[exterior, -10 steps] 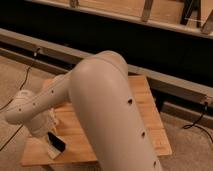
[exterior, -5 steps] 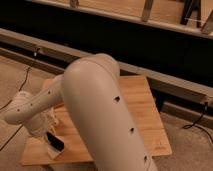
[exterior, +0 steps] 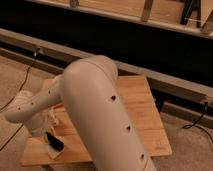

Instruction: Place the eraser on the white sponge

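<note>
Arm elbow-up, hand (exterior: 51, 141) clamped on eraser (exterior: 57, 143), low over table (exterior: 145, 112)

The gripper (exterior: 52, 142) hangs over the desk's (exterior: 142, 107) front-left corner, the eraser (exterior: 57, 143) apparently clamped in it; the arm (exterior: 95, 110) crosses the desk's front.

Wooden table (exterior: 142, 102) on speckled floor (exterior: 15, 72) — dim.

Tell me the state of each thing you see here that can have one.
wooden table: upright, largely hidden behind the arm.
gripper: shut, low over the table's near left corner.
eraser: tilted, seemingly held in the jaws.
white sponge: hidden, cannot tell.
</note>
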Motion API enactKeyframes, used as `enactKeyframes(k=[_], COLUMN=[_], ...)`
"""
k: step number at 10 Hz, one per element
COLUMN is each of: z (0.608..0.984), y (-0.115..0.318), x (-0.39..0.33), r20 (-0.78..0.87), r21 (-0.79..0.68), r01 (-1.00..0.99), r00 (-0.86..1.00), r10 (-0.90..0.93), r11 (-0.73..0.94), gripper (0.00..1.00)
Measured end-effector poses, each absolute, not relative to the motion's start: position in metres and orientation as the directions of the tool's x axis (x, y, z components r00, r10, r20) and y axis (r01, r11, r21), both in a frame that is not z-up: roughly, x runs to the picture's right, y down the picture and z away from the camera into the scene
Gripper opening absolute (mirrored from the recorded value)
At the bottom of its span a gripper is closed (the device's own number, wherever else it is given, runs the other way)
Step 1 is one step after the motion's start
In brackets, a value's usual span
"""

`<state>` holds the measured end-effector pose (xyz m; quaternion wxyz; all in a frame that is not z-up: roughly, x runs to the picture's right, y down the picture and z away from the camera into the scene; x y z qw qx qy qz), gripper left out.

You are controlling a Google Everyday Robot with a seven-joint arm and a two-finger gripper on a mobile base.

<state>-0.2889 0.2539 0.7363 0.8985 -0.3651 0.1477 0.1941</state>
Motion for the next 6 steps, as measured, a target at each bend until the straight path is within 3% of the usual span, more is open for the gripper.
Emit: enactKeyframes(k=[6], z=[0.732], y=[0.2579], x=[-0.2831], r20=[-0.419], r21=[-0.63], r01=[-0.459], r00=[0.88], r10=[0.224], r11=[0.627], gripper=[0.0])
